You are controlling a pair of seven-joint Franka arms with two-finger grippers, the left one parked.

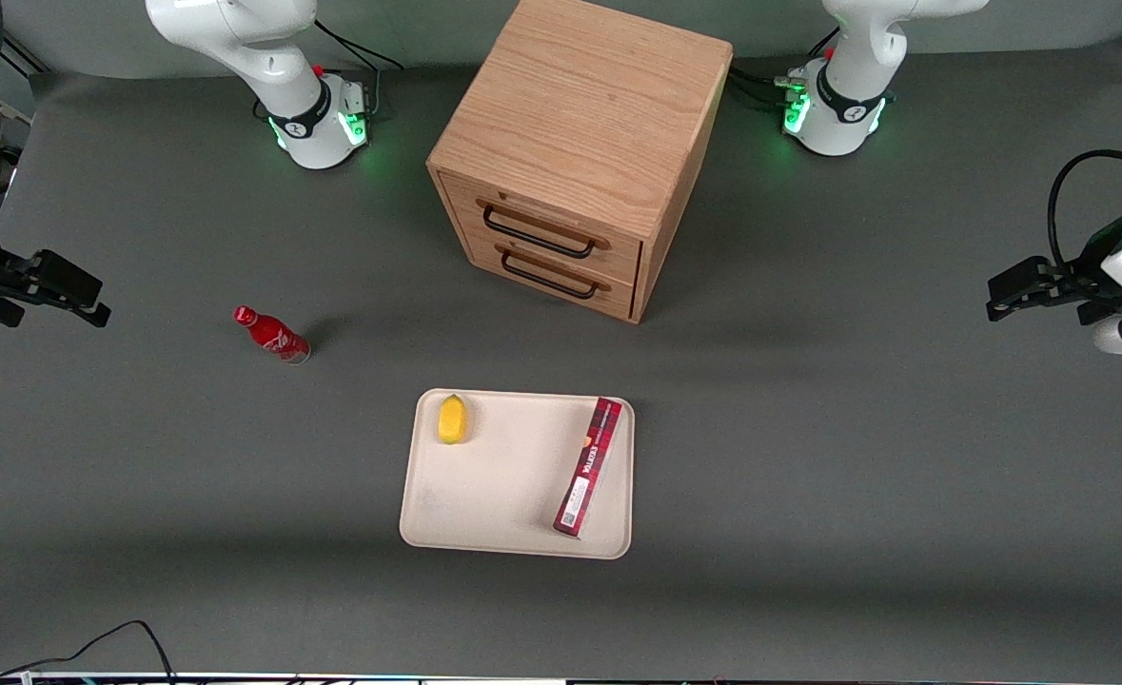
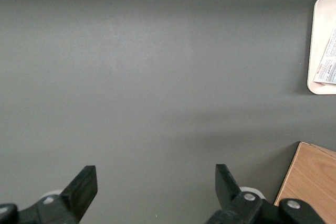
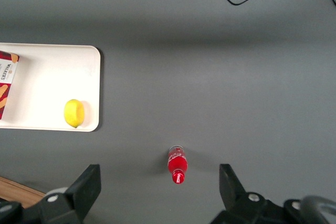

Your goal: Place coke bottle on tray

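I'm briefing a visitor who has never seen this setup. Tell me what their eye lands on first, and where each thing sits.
The wooden drawer cabinet dominates mid-table, with the cream tray in front of it, nearer the front camera, carrying a lemon and a dark-red box. The coke bottle stands alone on the grey table, toward the working arm's end. The gripper hangs open off that end, clear of the bottle.

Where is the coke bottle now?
The coke bottle stands on the table toward the working arm's end, off the tray, with the open end effector apart.

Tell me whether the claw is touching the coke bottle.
Apart. The front view shows the claw open, with bare table between it and the upright coke bottle.
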